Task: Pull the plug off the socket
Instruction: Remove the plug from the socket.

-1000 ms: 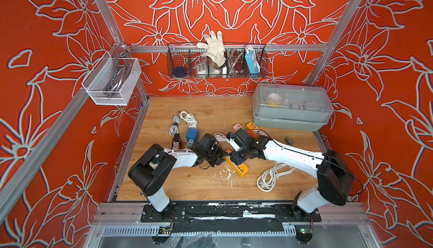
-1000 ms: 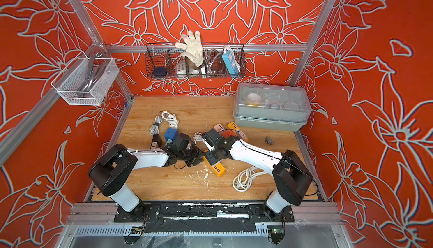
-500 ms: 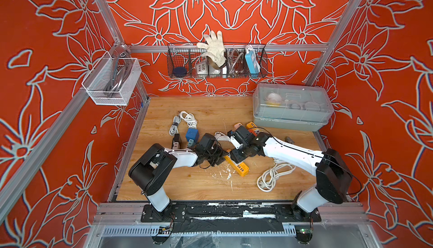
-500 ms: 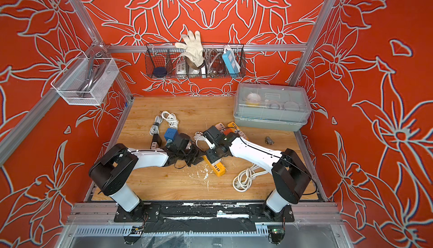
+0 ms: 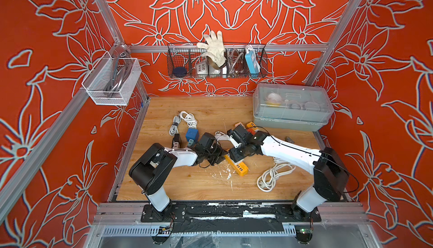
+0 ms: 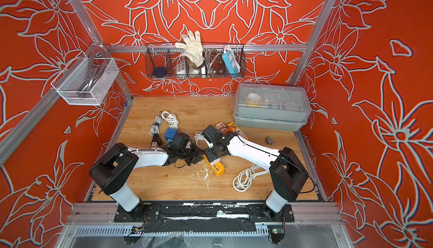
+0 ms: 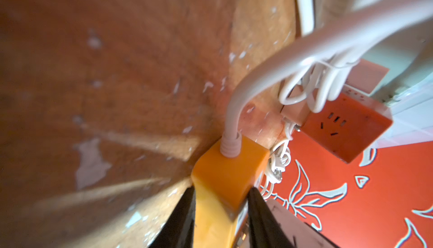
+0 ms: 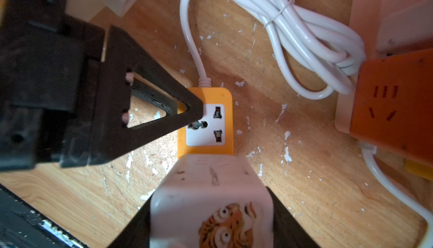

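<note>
Nudged closer to the left gripper (image 7: 220, 202) clamping the yellow plastic socket strip (image 8: 228, 99), the right gripper (image 8: 210, 221) grips the white tiger-print plug (image 8: 210, 181); a skewed pull could wrench the strip loose.

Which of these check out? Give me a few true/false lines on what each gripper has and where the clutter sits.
1. The left gripper clamps the yellow plastic power strip. True.
2. The right gripper is empty. False: it is closed on the white tiger-printed plug block.
3. The strip's end socket by its white cord has nothing plugged in. True.
4. The clear plastic storage box has its lid off. False: the lid is on.
5. The white knit glove lies beside the strip. False: it sticks out of the black wire basket on the back wall.
</note>
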Robot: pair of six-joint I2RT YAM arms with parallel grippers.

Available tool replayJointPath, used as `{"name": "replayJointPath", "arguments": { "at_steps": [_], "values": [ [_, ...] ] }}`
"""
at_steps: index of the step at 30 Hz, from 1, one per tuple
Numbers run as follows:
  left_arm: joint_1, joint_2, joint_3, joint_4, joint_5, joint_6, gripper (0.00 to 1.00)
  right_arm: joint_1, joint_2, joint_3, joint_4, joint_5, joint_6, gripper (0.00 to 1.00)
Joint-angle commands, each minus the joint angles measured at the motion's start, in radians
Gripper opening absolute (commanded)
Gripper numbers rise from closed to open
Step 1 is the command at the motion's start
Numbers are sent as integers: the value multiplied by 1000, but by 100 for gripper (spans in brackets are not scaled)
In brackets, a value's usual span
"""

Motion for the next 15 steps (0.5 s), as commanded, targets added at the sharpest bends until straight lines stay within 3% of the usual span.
{"name": "replayJointPath", "arguments": {
  "at_steps": [1,7,15],
  "values": [
    [0,70,-69,-275,-77,11,36,-39,-16,46,-1,14,28,44],
    [0,51,-44,-233,-38,38,37,82,-86,-114,131,79,90,44],
    [-1,-151,-19,-217,-4,90,40,49,-42,-105,154,77,111,44]
  ]
}}
